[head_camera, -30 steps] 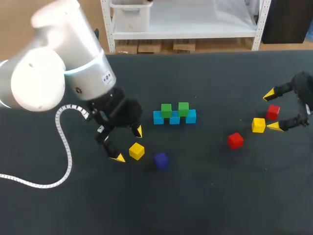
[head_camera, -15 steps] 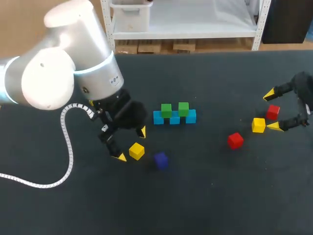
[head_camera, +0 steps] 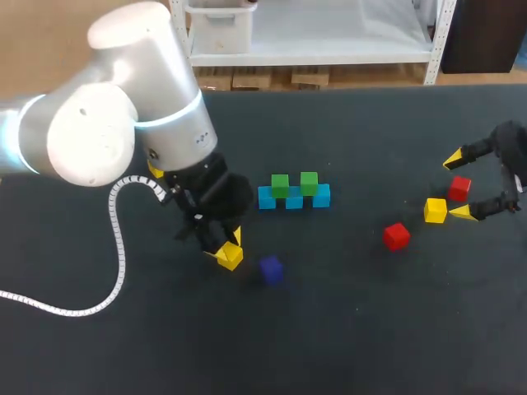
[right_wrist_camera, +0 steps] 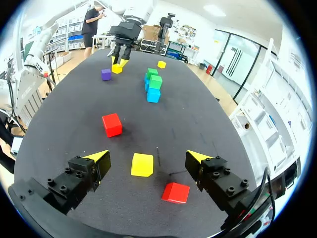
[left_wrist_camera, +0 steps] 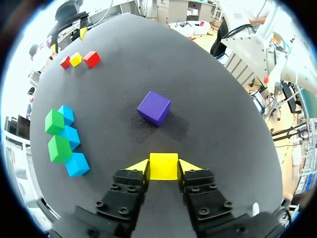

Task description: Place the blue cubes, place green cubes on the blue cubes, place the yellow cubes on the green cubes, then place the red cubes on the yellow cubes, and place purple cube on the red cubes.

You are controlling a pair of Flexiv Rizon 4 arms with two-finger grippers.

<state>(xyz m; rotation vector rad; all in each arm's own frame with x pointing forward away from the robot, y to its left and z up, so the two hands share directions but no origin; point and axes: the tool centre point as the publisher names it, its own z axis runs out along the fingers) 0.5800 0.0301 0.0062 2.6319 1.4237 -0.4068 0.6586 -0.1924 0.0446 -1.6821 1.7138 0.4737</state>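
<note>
Here, left tool [left_wrist_camera: 164,167] pinching yellow cube [left_wrist_camera: 163,162], right tool [right_wrist_camera: 147,155] spread wide.

My left arm [head_camera: 123,123] has a rounded white-grey shell with a pale blue ring, and a white coiled cable [head_camera: 121,263] is attached. The left gripper [left_wrist_camera: 164,166] and the right gripper [right_wrist_camera: 147,157] look the same: black blocks, round screw heads, yellow pointed tips.
</note>
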